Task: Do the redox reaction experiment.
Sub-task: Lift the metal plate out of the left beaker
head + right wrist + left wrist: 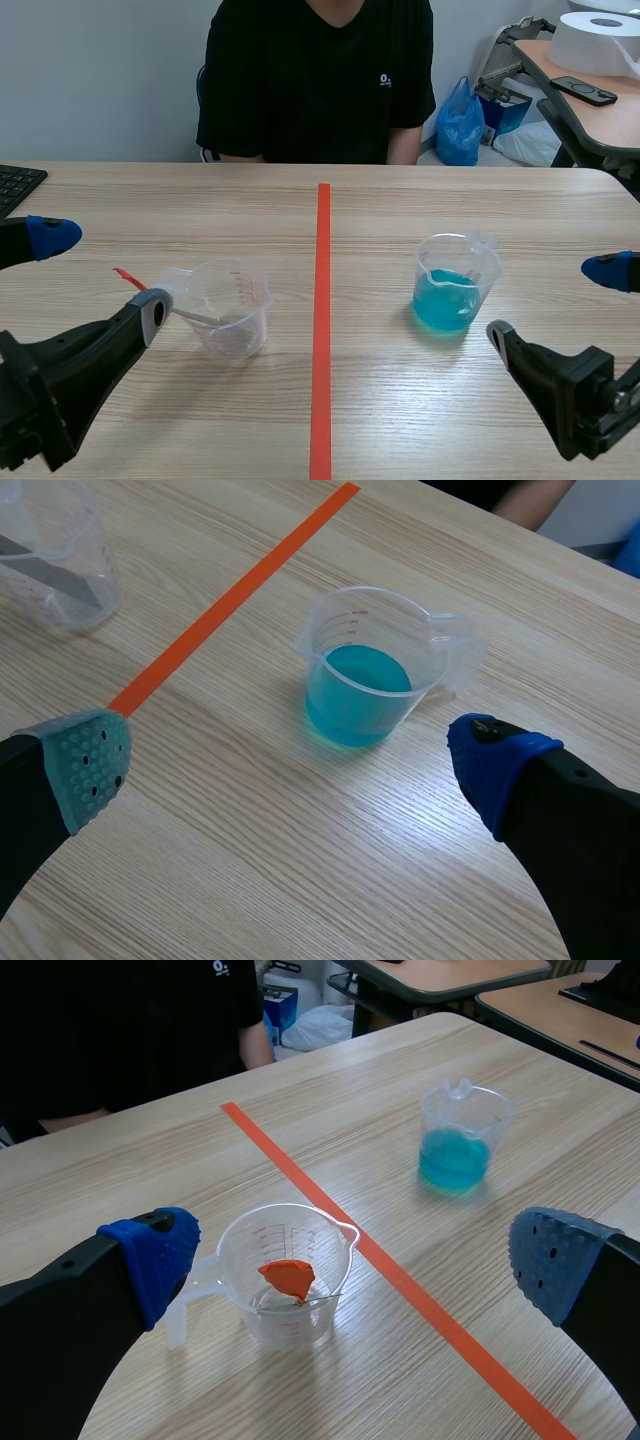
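A clear measuring cup (232, 305) stands left of the red tape line. A thin grey metal strip (200, 316) with an orange-red end (125, 277) leans in it. My left gripper (100, 275) is open just left of this cup. In the left wrist view the cup (285, 1275), showing an orange-red piece (288, 1277), sits ahead between the open gripper's (350, 1260) fingers. A second cup (455, 285) holding blue liquid stands right of the line. My right gripper (555, 302) is open beside it. In the right wrist view the blue cup (365, 670) lies ahead of the gripper (295, 765).
A person in a black shirt (315, 80) sits across the table. A keyboard corner (18, 185) lies at the far left edge. A side table (590, 95) with a paper roll and a blue bag (460, 125) stand beyond the right corner.
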